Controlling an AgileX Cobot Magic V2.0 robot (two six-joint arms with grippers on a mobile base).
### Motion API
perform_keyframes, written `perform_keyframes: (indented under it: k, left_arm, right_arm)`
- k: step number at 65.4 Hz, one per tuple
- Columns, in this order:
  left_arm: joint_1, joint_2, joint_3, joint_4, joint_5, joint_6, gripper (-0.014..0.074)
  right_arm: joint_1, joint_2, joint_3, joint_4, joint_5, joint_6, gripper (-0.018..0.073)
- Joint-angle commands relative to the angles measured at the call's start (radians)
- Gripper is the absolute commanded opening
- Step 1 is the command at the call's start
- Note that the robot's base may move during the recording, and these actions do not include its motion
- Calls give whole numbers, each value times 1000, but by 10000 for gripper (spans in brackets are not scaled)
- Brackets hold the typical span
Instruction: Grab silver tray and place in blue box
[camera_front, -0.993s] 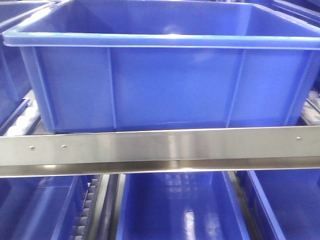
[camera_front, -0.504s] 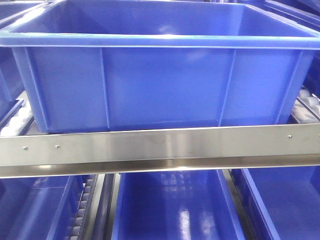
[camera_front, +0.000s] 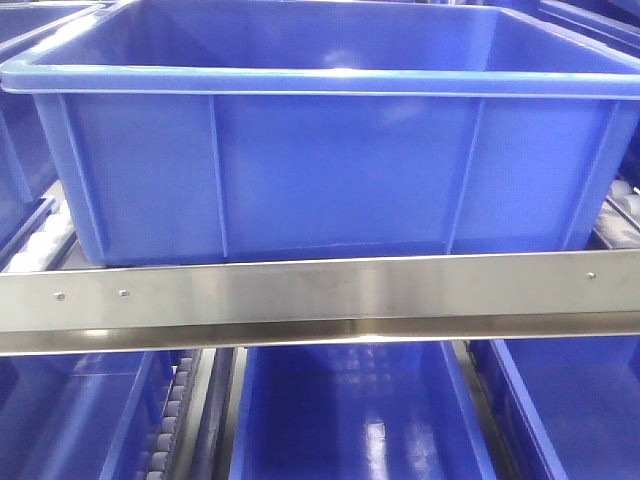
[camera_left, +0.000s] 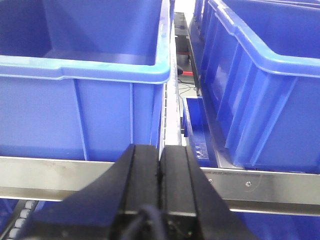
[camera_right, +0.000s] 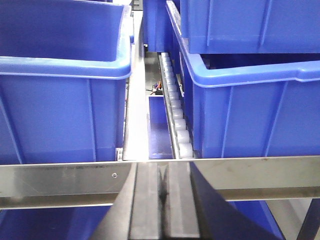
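The blue box fills the front view. It is a deep crate with a thick rim and two vertical ribs on its front wall, and it stands on the upper shelf level. The silver tray is not in any view. My left gripper is shut and empty, level with the steel rail, pointing at the gap between two blue crates. My right gripper is shut and empty, in front of the rail and also facing a gap between two crates. Neither gripper shows in the front view.
A steel rail runs across the front of the shelf. More blue crates stand below it and to either side. White rollers line the gap.
The front view has swayed a little. The blue box slid left in the picture and then partly back to the right. Nothing was grasped or released.
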Motion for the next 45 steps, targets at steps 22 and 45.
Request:
perform_keyframes:
  k: [22, 45]
  left_arm:
    - [3, -17, -2, -9, -90, 0, -105]
    - [3, -17, -2, -9, -90, 0, -105]
  right_arm:
    - [-8, -21, 3, -9, -91, -11, 56]
    - [-8, -21, 3, -9, -91, -11, 56]
